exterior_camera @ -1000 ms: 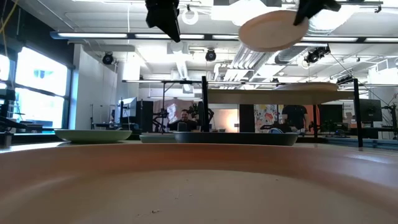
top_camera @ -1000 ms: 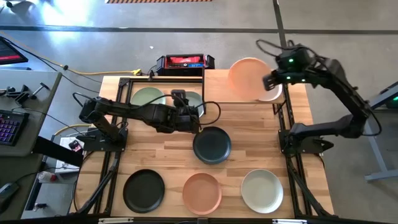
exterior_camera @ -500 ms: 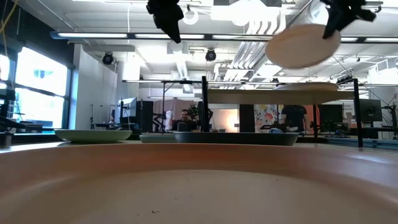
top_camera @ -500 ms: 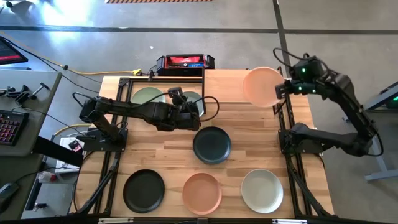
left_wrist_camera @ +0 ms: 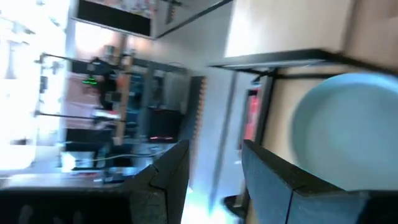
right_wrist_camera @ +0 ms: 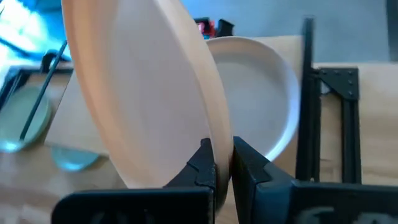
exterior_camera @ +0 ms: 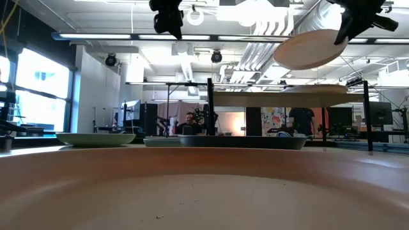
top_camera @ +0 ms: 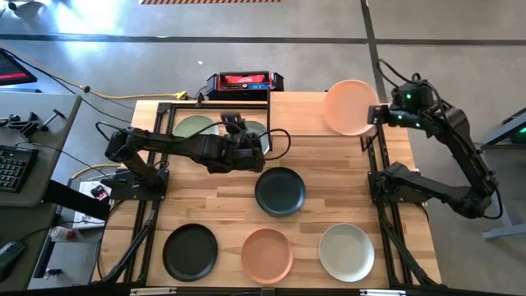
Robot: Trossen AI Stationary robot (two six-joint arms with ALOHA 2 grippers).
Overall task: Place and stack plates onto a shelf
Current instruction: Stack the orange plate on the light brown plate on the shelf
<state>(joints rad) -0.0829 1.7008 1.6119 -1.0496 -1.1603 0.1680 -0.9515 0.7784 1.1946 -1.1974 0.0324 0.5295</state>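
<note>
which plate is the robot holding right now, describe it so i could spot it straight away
Look at the far right corner of the wooden table, where the right arm reaches in. The right gripper is shut on the rim of the peach plate, holding it tilted in the air above an off-white plate. It is the only plate in the air; every other plate lies flat.

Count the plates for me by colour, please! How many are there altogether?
pale green plate: 1
grey-green plate: 1
dark teal plate: 1
black plate: 1
terracotta pink plate: 1
cream plate: 1
peach plate: 1
off-white plate: 1
Total: 8 plates
</note>
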